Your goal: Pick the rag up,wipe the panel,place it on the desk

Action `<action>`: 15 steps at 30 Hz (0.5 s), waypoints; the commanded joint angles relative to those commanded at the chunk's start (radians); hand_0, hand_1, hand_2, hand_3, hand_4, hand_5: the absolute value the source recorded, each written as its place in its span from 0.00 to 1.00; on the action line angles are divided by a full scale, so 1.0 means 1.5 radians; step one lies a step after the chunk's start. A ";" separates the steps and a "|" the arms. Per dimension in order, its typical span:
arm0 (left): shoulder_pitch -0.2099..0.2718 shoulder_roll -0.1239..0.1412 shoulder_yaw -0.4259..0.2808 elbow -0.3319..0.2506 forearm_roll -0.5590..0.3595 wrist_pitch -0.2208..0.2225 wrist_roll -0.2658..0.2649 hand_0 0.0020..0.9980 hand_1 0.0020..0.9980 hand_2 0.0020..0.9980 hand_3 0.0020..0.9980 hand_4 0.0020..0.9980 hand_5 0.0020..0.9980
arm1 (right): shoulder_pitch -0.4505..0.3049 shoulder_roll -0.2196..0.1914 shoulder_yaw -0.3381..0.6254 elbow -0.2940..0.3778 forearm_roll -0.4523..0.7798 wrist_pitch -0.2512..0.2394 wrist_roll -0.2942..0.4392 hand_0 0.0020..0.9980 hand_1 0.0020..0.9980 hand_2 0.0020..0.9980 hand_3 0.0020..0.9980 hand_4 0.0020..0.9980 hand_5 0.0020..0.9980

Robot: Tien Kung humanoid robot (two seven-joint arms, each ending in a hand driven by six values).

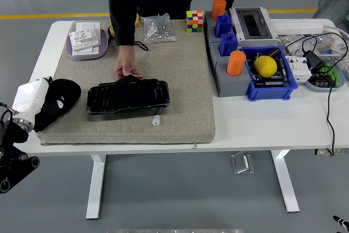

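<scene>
A black glossy panel (pixel 128 97) lies flat on the grey mat (pixel 180 80). A person standing at the far side rests one hand (pixel 127 68) on the panel's far edge. The black rag (pixel 59 99) sits at the mat's left edge, apart from the panel. My left hand (pixel 28 99), white-covered, is at the rag's left side, with its fingers buried in the cloth and gripping it. A small white connector (pixel 156 120) lies just in front of the panel. My right arm is almost entirely out of view.
A purple tray (pixel 86 52) with white boxes and a bag of screws (pixel 158 29) sit at the back. A colour cube (pixel 194 20), grey and blue bins with orange cups (pixel 236 63), a yellow ball (pixel 265 66) and cables (pixel 316 58) fill the right side.
</scene>
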 joint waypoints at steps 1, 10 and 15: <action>0.000 -0.001 0.001 0.000 -0.001 0.000 0.000 0.27 0.42 0.59 0.58 0.50 0.08 | 0.000 0.000 -0.001 0.000 0.000 0.000 0.000 0.77 0.62 0.71 0.64 1.00 0.58; -0.001 0.005 0.002 -0.007 0.011 0.000 0.008 0.30 0.46 0.72 0.70 0.75 0.26 | -0.001 -0.001 -0.003 0.000 0.000 -0.001 -0.001 0.77 0.62 0.71 0.64 1.00 0.58; -0.002 0.008 -0.007 -0.014 0.012 -0.008 0.010 0.30 0.46 0.72 0.70 0.75 0.26 | 0.000 -0.001 -0.003 0.000 -0.001 -0.001 -0.001 0.77 0.62 0.71 0.64 1.00 0.58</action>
